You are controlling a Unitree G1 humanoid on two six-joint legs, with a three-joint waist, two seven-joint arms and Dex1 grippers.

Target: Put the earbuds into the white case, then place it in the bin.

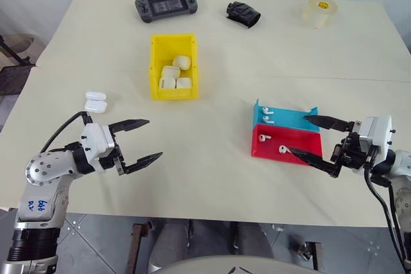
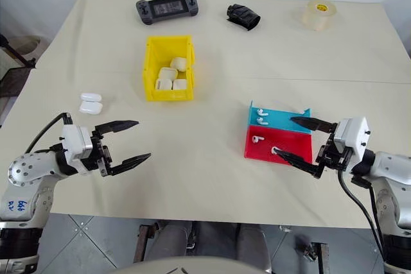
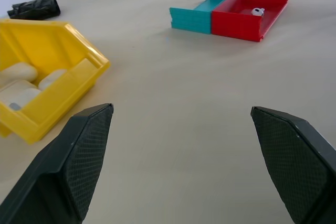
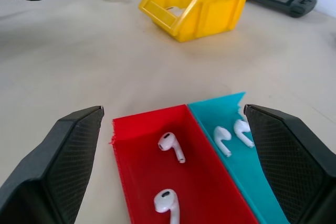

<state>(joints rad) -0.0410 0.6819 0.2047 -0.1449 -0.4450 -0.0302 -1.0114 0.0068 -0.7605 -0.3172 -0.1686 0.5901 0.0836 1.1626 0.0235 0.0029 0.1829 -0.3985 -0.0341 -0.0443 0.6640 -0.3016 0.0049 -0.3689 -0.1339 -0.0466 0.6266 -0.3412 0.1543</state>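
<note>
Earbuds [image 4: 171,147] lie in the red tray [image 1: 302,149] beside our gaping, empty right gripper [image 1: 314,139], so we judge picking hasn't started: next, pinch one for the white case [image 1: 95,101].

Cream surface [image 1: 212,178] carries yellow bin [image 1: 173,67], white case [image 1: 95,102], adjoining blue tray [image 1: 286,117] and red tray [image 1: 286,144], game controller [image 1: 166,7], black object [image 1: 243,15], tape roll [image 1: 319,12].
</note>
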